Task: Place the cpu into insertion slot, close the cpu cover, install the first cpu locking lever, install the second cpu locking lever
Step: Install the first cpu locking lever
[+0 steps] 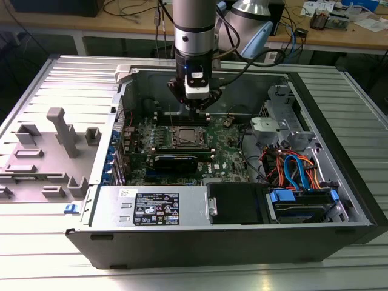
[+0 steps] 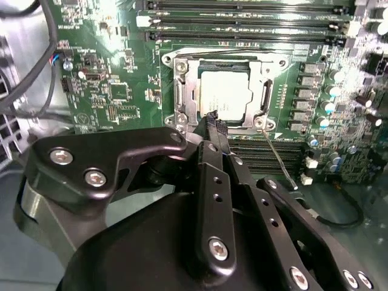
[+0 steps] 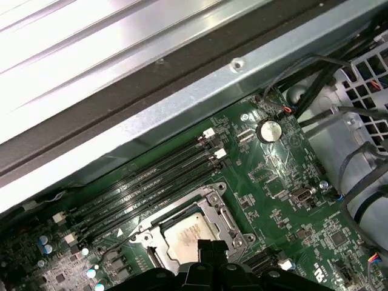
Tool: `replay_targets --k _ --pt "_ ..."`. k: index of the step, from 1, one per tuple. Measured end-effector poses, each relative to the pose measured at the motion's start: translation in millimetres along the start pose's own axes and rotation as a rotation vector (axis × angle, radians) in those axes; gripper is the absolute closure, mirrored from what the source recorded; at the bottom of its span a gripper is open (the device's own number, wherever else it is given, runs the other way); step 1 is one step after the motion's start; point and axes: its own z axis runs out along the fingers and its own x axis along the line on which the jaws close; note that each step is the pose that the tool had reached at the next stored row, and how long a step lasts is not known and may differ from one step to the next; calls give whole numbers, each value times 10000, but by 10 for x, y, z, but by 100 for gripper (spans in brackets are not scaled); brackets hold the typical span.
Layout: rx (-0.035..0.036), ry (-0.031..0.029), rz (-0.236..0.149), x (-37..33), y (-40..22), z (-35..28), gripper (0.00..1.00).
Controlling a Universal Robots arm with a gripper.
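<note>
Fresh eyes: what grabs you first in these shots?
An open computer case lies on the ribbed table, the arm's claw low over its green board. In the second wrist view the silver cpu shows through the cpu cover, claw tip close by. Blue and orange cables bunch at the exterior view's right.

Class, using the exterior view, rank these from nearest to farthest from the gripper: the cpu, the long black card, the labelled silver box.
Measured from the gripper:
1. The cpu, right beside the gripper's tip.
2. The long black card, just past the cpu, on the camera's side of it.
3. The labelled silver box, farthest out, closest to the camera.
</note>
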Motion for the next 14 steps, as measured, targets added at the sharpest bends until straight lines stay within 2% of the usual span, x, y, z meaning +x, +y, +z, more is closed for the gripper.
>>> replay_targets --k 1,14 --pt "-9 2 -125 1 0 0 89" --pt "-14 3 -210 112 -60 -9 89"
